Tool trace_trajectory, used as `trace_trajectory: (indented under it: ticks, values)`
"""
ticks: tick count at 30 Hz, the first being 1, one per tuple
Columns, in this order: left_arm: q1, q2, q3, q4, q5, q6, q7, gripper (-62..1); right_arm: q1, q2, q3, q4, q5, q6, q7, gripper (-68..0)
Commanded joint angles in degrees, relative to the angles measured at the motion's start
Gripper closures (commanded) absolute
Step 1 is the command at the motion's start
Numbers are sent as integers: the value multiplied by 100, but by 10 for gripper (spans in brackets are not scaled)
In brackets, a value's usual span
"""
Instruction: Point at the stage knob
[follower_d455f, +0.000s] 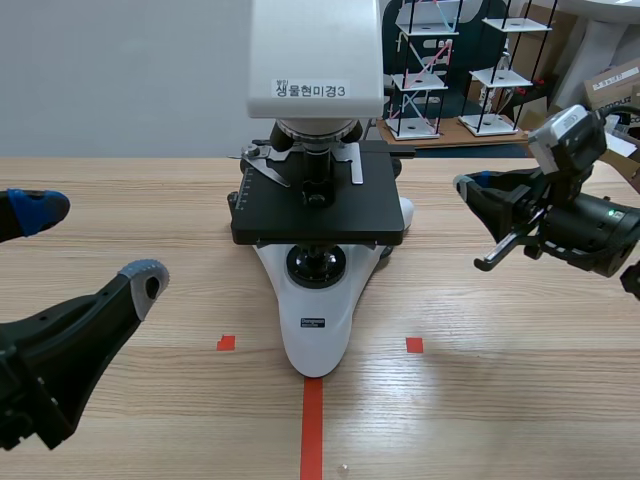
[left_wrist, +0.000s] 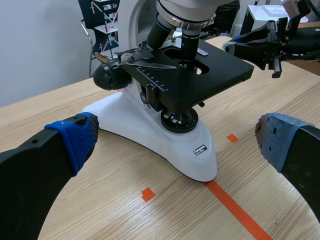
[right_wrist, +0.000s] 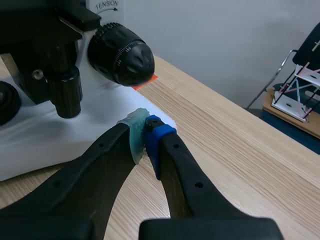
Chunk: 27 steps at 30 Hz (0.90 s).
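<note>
Pinching my right fingers (right_wrist: 134, 135) together, empty, gives one pointing tip near the stage knob (right_wrist: 67, 95); left fingers (left_wrist: 75, 140) gape.

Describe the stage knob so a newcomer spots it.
Find the white microscope mid-table and its black stage. Toward the right gripper, the stage knob hangs beneath the stage. It's slim and vertical, unlike the fat round focus knob beside it.

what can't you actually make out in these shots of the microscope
Stage knob: clear only in the right wrist view; in the scene view the stage hides nearly all of it.
Microscope head: cut off by the scene view's top edge.
Base label: too small to read in any view.
</note>
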Motion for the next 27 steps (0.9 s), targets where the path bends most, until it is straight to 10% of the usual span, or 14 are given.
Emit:
trace_trajectory:
  ticks: [1, 27]
  values:
    - [-17, 0, -2, 57, -39, -7, -61, -623, 118, -20, -15, 90, 59, -15, 103, -6]
    - [-17, 0, -2, 57, -39, -7, -61, -623, 190, -363, -192, 42, -216, -15, 35, -6]
